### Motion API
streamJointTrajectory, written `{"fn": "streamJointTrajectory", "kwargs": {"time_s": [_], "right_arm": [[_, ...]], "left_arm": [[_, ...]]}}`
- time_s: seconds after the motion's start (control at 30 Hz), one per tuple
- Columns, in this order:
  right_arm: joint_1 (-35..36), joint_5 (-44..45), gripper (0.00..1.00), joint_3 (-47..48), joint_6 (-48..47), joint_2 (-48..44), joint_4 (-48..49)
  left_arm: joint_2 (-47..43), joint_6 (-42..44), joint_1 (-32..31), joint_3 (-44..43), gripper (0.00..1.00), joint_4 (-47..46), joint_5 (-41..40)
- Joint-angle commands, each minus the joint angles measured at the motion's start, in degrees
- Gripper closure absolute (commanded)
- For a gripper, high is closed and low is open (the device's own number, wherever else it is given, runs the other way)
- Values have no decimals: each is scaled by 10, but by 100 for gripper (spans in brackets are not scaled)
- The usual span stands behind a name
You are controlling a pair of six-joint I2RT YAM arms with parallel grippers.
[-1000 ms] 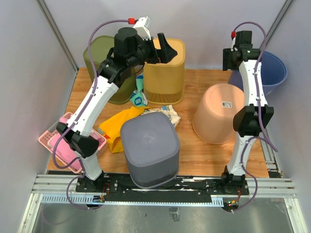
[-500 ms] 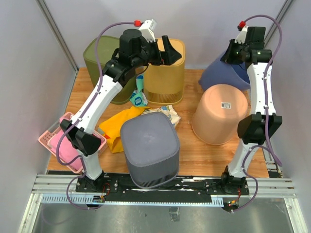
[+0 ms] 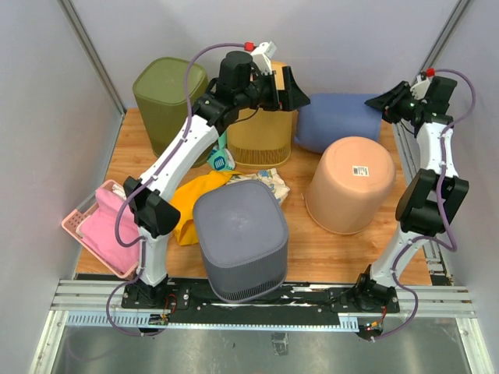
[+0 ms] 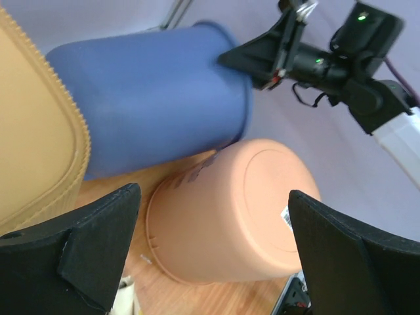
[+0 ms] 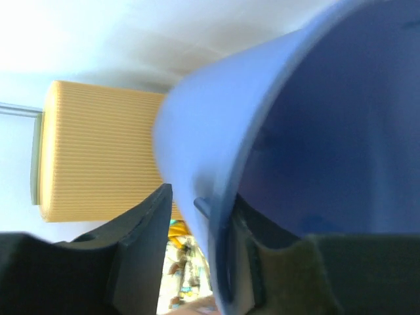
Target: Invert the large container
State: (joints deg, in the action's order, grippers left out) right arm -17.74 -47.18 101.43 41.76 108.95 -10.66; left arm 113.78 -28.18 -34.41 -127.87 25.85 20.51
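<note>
While tipped sideways, blue container (image 3: 335, 123): one, rim pinched in right gripper (image 3: 380, 100) jaws
Left gripper (image 4: 213, 192): jaws wide, empty
Overhead view only: five bins (image 3: 239, 238) total

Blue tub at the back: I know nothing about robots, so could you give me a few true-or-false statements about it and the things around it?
1. The blue tub lies on its side. True.
2. The right gripper has the tub's rim between its fingers. True.
3. The left gripper is holding the tub too. False: it is open, holds nothing and is apart from the tub.
4. The peach bucket stands mouth up. False: its base faces up, with a label on it.
5. The grey bin is against the back wall. False: it sits at the near edge, between the arm bases.
</note>
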Motion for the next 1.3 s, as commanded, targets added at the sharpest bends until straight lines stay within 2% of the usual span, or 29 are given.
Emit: {"fn": "streamJointTrajectory", "kwargs": {"time_s": [0.0,0.13,0.37,0.5,0.57,0.63,0.77,0.93,1.2,1.27], "right_arm": [[-16,11,54,27,-92,-1,-120],[-16,123,45,24,-188,-32,-217],[-16,240,45,-2,-237,-83,-242],[-16,233,53,0,-235,-71,-237],[-16,226,62,9,-232,-54,-236],[-16,222,66,20,-231,-40,-239],[-16,221,66,26,-230,-33,-235],[-14,215,59,39,-233,-40,-228],[-12,216,60,99,-221,14,-227],[-12,199,63,101,-214,26,-222]], "left_arm": [[35,-5,-30,-61,1,-5,10],[66,4,-51,-94,1,0,-37],[101,32,-72,-92,1,3,-95],[119,39,-77,-87,1,-7,-107],[130,42,-77,-89,1,-9,-106],[136,42,-77,-88,1,-12,-102],[140,40,-77,-75,1,-16,-97],[138,40,-77,-65,1,-20,-95],[147,32,-77,-62,1,-26,-84],[153,30,-77,-62,1,-28,-81]]}}
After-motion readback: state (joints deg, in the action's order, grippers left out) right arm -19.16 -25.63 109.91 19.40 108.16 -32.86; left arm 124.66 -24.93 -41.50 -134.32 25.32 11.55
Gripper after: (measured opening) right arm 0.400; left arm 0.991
